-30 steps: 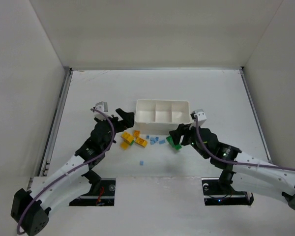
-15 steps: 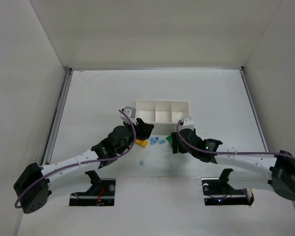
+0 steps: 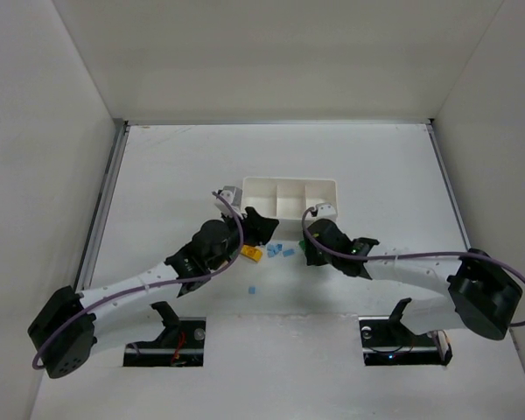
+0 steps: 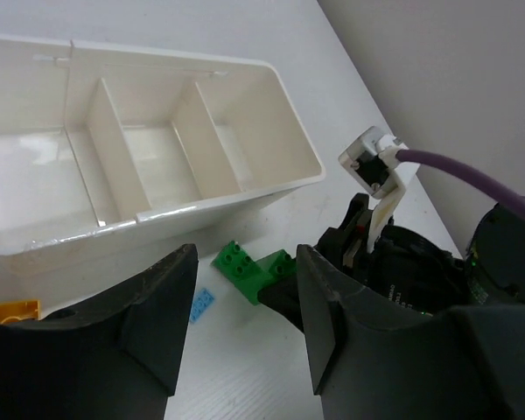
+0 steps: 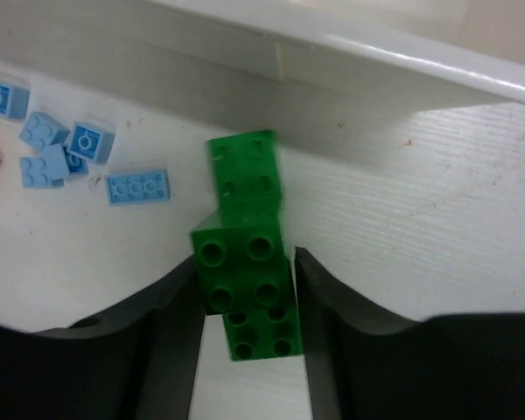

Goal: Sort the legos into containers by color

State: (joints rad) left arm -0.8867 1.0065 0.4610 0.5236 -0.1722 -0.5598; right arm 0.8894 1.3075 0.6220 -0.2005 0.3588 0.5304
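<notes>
The white three-compartment tray [image 3: 289, 180] holds nothing that I can see. Just in front of it lie green legos [image 3: 307, 255], tiny light blue legos [image 3: 280, 251] and a yellow-orange lego [image 3: 252, 254]. My right gripper [image 5: 245, 260] is shut on a stack of green legos [image 5: 243, 229], its fingers pressing both sides, close to the tray wall [image 5: 332, 52]. My left gripper [image 4: 245, 289] is open over bare table, with nothing between its fingers. It faces the green legos [image 4: 238, 265] and the tray [image 4: 227, 201]. A yellow lego [image 4: 9, 309] lies to its left.
One blue lego [image 3: 252, 289] lies alone nearer the arm bases. The two grippers sit close together in front of the tray, the right one's dark body [image 4: 402, 271] filling the left wrist view's right side. White walls enclose the table.
Both arms have reached in toward the legos in front of the tray. The right jaws closed onto the green legos. The left jaws narrowed, and that arm now covers most yellow legos.
</notes>
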